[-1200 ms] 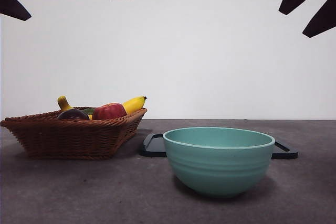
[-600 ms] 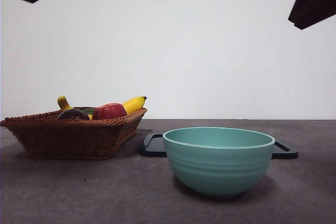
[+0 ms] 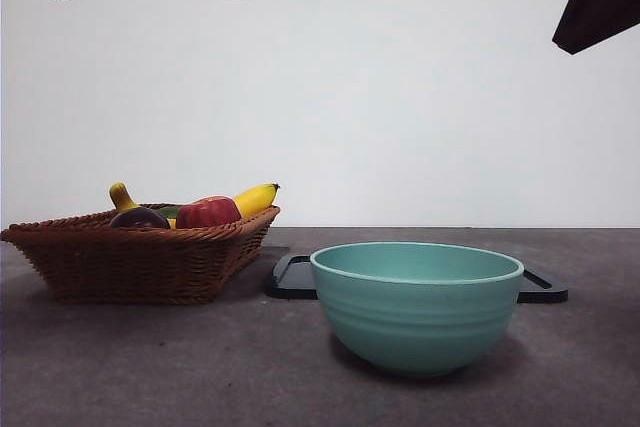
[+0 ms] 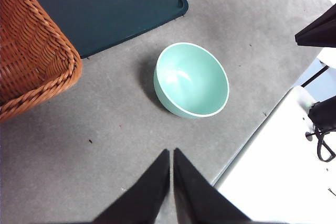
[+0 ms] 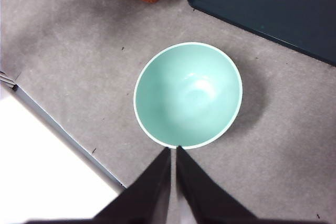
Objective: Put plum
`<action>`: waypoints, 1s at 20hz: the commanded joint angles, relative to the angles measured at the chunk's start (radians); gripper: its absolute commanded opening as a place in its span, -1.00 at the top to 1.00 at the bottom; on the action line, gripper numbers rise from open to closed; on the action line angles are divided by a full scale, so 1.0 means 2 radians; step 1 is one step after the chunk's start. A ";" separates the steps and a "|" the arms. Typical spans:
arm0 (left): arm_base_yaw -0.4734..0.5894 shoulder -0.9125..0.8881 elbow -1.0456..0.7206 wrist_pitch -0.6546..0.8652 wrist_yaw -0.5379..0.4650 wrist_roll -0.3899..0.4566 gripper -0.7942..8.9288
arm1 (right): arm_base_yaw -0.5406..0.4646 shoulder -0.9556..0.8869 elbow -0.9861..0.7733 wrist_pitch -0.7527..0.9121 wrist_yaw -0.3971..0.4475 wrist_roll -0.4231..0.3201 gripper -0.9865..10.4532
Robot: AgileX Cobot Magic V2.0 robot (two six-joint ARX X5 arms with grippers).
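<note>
The plum point(image 3: 138, 217) is a dark purple fruit lying in the wicker basket point(image 3: 140, 262) at the left, beside a red apple point(image 3: 207, 213). In both wrist views the plum is hidden. My left gripper point(image 4: 171, 153) hangs high over the table with its jaws shut and nothing in them, the basket's corner point(image 4: 31, 56) off to one side. My right gripper point(image 5: 173, 150) is also shut and empty, high above the teal bowl point(image 5: 188, 95). In the front view the arms show only as dark tips at the top corners.
The empty teal bowl point(image 3: 415, 317) stands in front, with a dark tray point(image 3: 295, 277) flat behind it. A banana point(image 3: 255, 197) and a yellow stem-like fruit point(image 3: 121, 196) share the basket. The table's edge point(image 4: 247, 145) runs close to the bowl.
The dark arm tips at the front view's top corners have closed; the right one showed two prongs and now shows a single block. Basket, fruit, bowl and tray have not moved.
</note>
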State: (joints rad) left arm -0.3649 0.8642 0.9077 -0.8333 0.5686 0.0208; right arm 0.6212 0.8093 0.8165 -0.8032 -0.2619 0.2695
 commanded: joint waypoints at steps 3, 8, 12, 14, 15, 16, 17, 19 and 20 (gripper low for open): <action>-0.002 0.002 0.009 0.007 0.002 0.008 0.82 | 0.004 0.003 0.008 0.005 0.000 -0.004 0.82; -0.002 -0.019 0.009 0.024 0.002 0.012 0.82 | 0.004 0.003 0.008 0.005 0.000 -0.004 0.82; 0.040 -0.077 0.002 0.144 -0.050 0.045 0.82 | 0.004 0.003 0.008 0.005 0.000 -0.004 0.82; 0.073 -0.123 -0.024 0.240 -0.108 0.043 0.82 | 0.004 0.003 0.008 0.005 0.000 -0.004 0.82; 0.086 -0.147 -0.043 0.280 -0.132 0.043 0.82 | 0.004 0.003 0.008 0.005 0.000 -0.004 0.82; 0.100 -0.177 -0.072 0.322 -0.162 0.043 0.82 | 0.004 0.003 0.008 0.005 0.000 -0.004 0.82; 0.109 -0.202 -0.100 0.348 -0.191 0.044 0.82 | 0.004 0.003 0.008 0.005 0.000 -0.004 0.82; 0.122 -0.249 -0.160 0.385 -0.254 0.046 0.82 | 0.004 0.003 0.008 0.005 0.000 -0.004 0.82; 0.128 -0.268 -0.191 0.397 -0.280 0.046 0.82 | 0.004 0.003 0.008 0.005 0.000 -0.004 0.82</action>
State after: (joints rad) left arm -0.1059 0.3206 0.5316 -0.0410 0.0193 0.0967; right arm 0.6212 0.8093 0.8165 -0.8032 -0.2619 0.2695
